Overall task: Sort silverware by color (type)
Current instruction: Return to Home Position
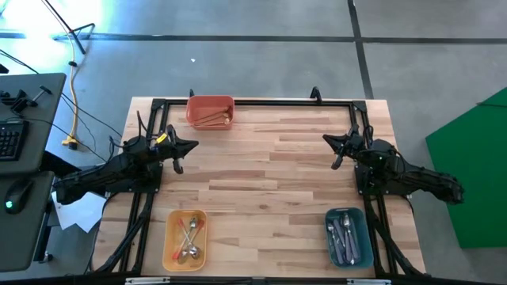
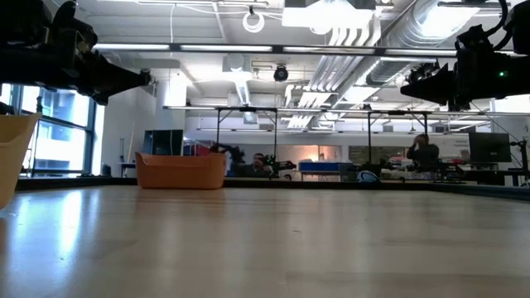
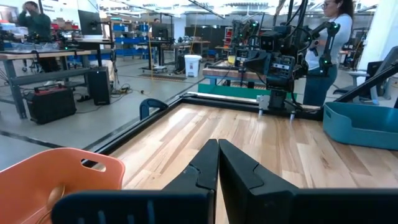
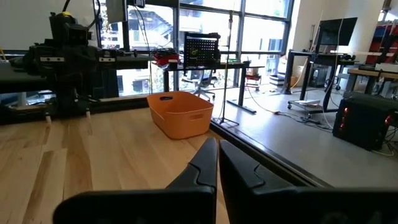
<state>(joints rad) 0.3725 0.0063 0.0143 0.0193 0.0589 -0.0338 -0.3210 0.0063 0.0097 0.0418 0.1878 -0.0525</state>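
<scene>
Across the middle of the worktop [image 1: 261, 182] a broad bare stretch of wood is left open, bounded along its far edge and sides by a black frame rail [image 1: 277, 101]. Three bins are counted, all set at the edges. An orange bin [image 1: 210, 100] is at the far edge left of centre, a yellow bin [image 1: 168, 237] at the near edge on the left, and a teal bin [image 1: 367, 237] at the near edge on the right.

All the silverware is held in them:
- gold spoons [image 1: 212, 119] in the orange bin;
- orange-handled spoons [image 1: 188, 237] in the yellow bin;
- silver spoons [image 1: 344, 237] in the teal bin, their handle colour not discernible.

Several lie in each heap, and an exact count cannot be made.

Two arms are seen. The left gripper [image 1: 192, 146] is held above the left side and the right gripper [image 1: 325, 140] above the right, well apart and pointed toward each other. Each is clenched on nothing, with its fingers [image 3: 199, 168] pressed together.
</scene>
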